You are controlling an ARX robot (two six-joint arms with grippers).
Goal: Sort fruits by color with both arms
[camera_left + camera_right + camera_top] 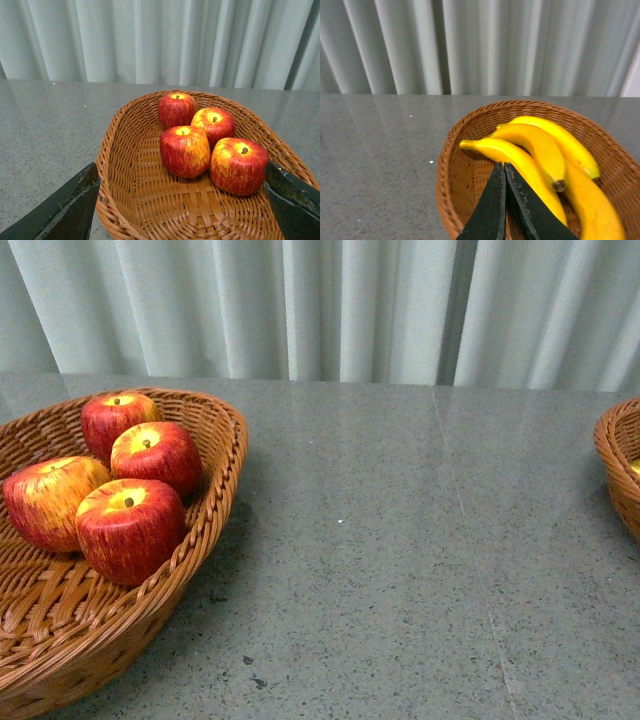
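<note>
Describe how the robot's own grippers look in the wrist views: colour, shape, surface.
The left gripper shows two black, flat, blocky fingers with scuffed, dusty edges. The right gripper shows two black fingers tapering to thin tips, their edges speckled with wear. No cables, screws or markings are visible.

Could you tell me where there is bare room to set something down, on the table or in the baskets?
The grey table lies bare between the apple basket and the banana basket. Inside the apple basket, the woven floor beside the four apples is free. The banana basket is crowded: bananas fill most of it, with the shut right gripper above.
</note>
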